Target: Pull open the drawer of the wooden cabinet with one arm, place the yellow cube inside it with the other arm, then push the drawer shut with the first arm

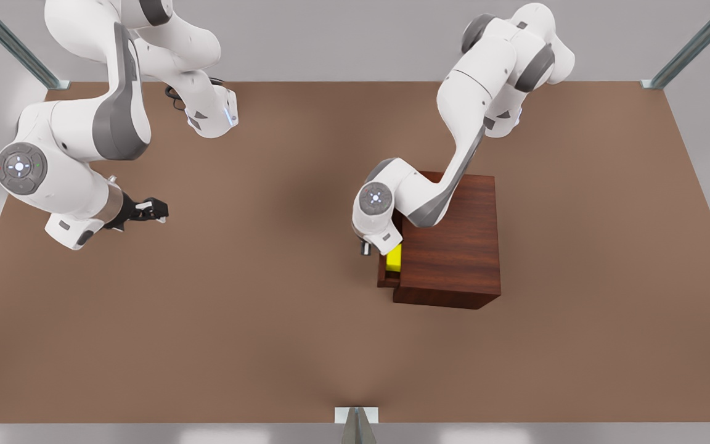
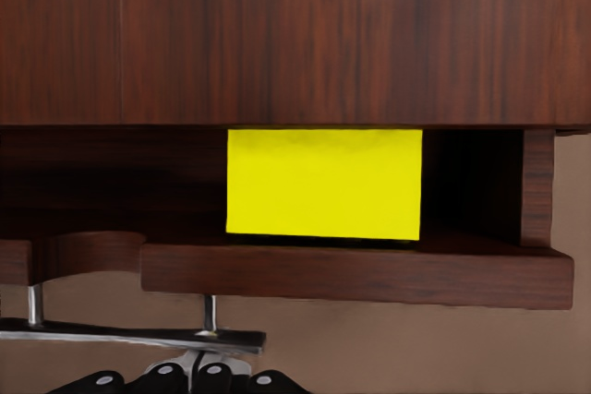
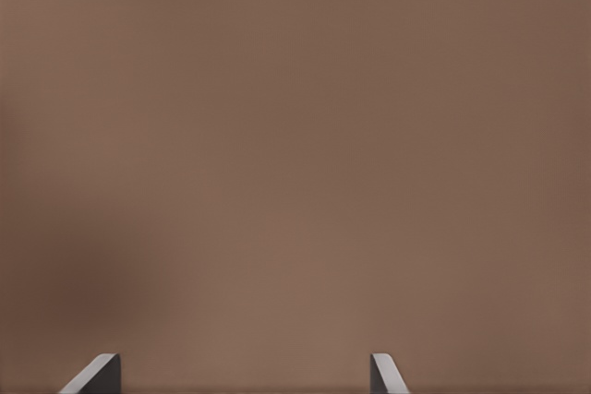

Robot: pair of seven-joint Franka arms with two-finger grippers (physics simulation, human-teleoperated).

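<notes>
left claw [image 1: 365, 248] at drawer [image 1: 387, 279] handle, closure can't tell, prob. to push shut | yellow cube [image 2: 324, 184] inside drawer, part under cabinet [image 1: 453, 246] top | right claw [image 1: 156, 210] wide, empty, far from cabinet, waiting

Simulated robot test cell: bare brown table [image 1: 256, 320], grey walls, metal frame struts [image 1: 16, 46].
</notes>
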